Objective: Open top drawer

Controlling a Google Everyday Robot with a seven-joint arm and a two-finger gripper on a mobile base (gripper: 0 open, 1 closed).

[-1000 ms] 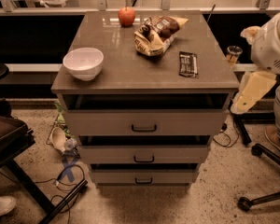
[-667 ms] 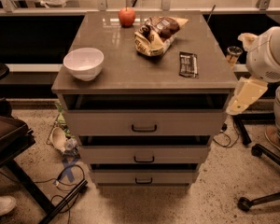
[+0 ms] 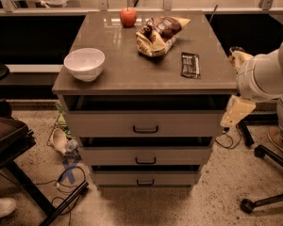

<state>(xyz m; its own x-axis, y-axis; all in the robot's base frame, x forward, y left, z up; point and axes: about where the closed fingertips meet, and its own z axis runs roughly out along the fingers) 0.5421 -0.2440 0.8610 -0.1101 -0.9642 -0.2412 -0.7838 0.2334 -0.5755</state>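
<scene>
Hovering jaws lie just beside the right end of the top drawer (image 3: 104, 124).

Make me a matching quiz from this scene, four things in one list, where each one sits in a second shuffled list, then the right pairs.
1 bowl
2 apple
3 gripper
4 top drawer

A back edge of the countertop
B off the top drawer's right end
C directly under the countertop
D front left of the countertop

Pairs: 1-D, 2-A, 3-B, 4-C
</scene>
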